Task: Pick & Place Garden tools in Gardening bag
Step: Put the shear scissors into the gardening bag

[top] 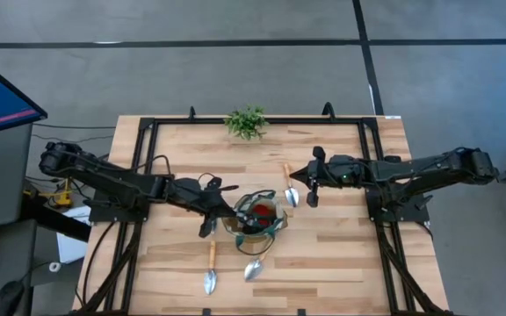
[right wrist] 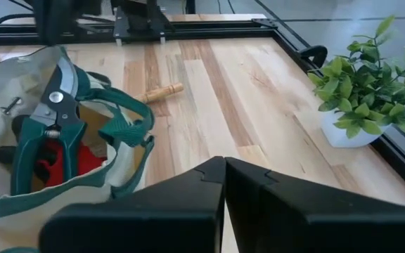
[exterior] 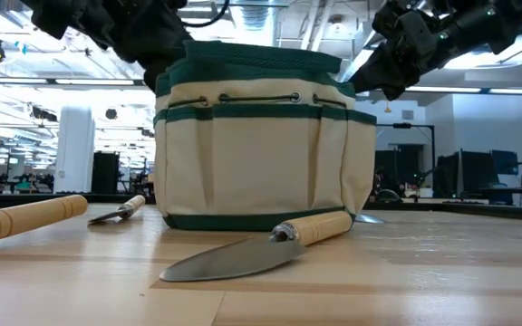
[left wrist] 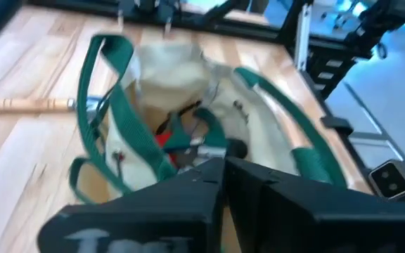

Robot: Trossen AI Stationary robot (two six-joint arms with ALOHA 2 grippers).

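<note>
Three trowels point(top: 210, 268) lie on the worktop point(top: 323, 254) around our gardening bag point(top: 257, 215), which holds the shears point(right wrist: 56, 105). Our left tool point(top: 222, 211), closed and empty, hangs at its rim; our right tool point(top: 310, 186), closed, waits nearby.

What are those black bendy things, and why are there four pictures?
They are two robot arms at a wooden table. One camera looks down from above, one sits low on the table, and one rides on each arm's wrist. The left gripper is beside the bag; the right gripper is on the bag's other side. Both have their jaws shut and hold nothing. Inside the bag are shears and something red. Three trowels lie on the table around the bag. A small green plant stands at the far edge.
</note>
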